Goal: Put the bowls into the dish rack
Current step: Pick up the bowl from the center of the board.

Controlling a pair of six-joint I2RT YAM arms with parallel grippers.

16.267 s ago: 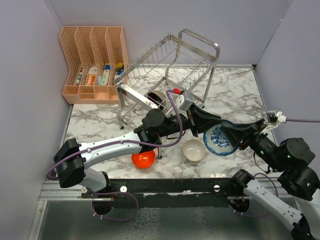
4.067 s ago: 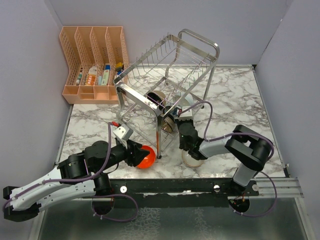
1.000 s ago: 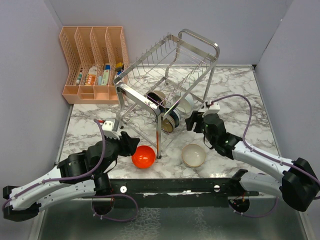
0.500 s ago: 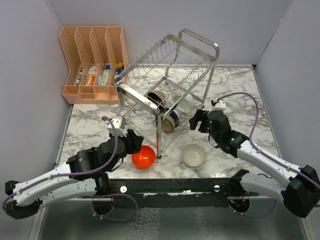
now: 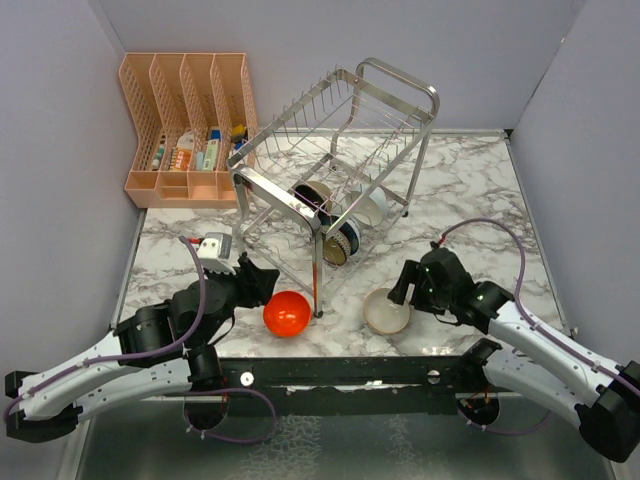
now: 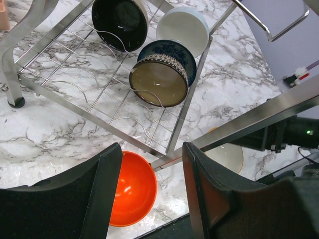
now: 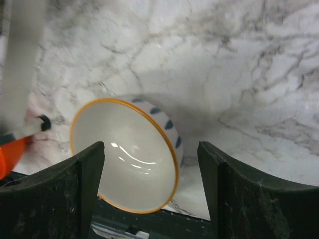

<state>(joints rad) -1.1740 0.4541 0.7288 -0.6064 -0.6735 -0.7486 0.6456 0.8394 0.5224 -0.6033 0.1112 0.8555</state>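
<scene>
Marble table (image 5: 470, 190); dish rack (image 5: 280, 203), four bowls (image 5: 368, 207) inside; organiser (image 5: 140, 110), perhaps bottles (image 5: 205, 150) inside

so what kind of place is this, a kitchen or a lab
Most likely a robot test bench dressed as a kitchen counter: a marble-look table boxed in by plain walls, two robot arms fixed at its near edge, and a steel dish rack holding bowls.

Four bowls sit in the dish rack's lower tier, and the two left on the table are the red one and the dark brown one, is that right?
No. The dark brown bowl stands in the dish rack. The two on the table are the red bowl and a pale bowl with an orange rim; see the right wrist view.
</scene>
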